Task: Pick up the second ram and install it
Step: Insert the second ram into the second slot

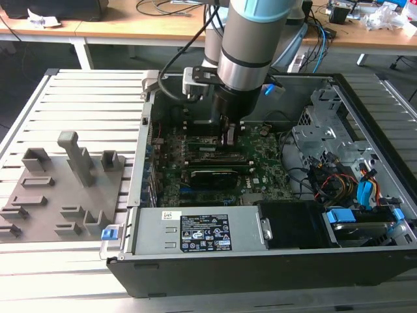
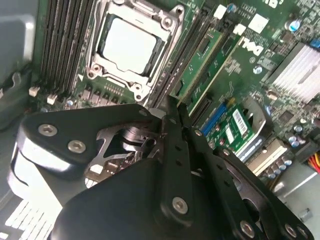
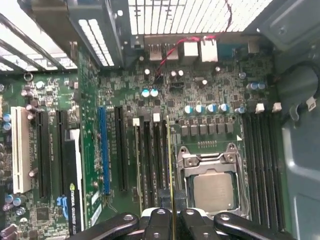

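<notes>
- Gripper [image 3: 172, 220] sits closest to the lens in both wrist views, black linkage and all, jaws pinched narrow on the second ram [image 3: 169, 170], which you see edge-on as a thin green strip standing upright.
- That stick is still held up above the black memory slots [image 3: 152, 160] right beside the CPU socket [image 3: 212, 187]; it's not seated yet.
- Second wrist view has another green stick [image 2: 207, 62] already sitting in a slot on the same side of the socket.
- Exterior view: arm reaches down into the open PC case [image 1: 365, 257], gripper over the motherboard [image 1: 260, 176].
- Grey holder blocks [image 1: 71, 179] are at about 9 o'clock from the case on the slatted table [image 1: 85, 91].
</notes>
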Controlling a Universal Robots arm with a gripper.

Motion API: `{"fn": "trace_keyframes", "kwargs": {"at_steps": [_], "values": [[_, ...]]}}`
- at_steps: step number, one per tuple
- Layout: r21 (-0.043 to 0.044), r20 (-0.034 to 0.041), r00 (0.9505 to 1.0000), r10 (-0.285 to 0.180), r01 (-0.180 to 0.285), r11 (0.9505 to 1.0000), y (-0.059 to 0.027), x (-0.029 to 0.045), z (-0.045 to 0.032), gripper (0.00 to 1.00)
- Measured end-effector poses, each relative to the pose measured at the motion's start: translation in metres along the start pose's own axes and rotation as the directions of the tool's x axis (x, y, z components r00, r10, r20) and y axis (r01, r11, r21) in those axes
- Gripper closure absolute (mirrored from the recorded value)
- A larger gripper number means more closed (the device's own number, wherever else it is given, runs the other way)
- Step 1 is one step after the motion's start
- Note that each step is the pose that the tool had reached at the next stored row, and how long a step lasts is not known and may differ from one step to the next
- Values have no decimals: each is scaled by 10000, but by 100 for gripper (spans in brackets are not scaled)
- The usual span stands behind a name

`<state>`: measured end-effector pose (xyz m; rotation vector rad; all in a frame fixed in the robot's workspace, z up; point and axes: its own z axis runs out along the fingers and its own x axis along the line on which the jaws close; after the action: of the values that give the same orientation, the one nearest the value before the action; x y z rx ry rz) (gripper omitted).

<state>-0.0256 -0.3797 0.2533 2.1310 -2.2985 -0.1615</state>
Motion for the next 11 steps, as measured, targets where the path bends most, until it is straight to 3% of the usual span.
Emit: {"fn": "trace_keyframes", "kwargs": {"at_steps": [3, 11], "values": [[-4, -1, 10000, 2, -2, 10000, -19, 32, 143, 86], [-4, 0, 10000, 1, -1, 10000, -27, 66, 212, 86]]}}
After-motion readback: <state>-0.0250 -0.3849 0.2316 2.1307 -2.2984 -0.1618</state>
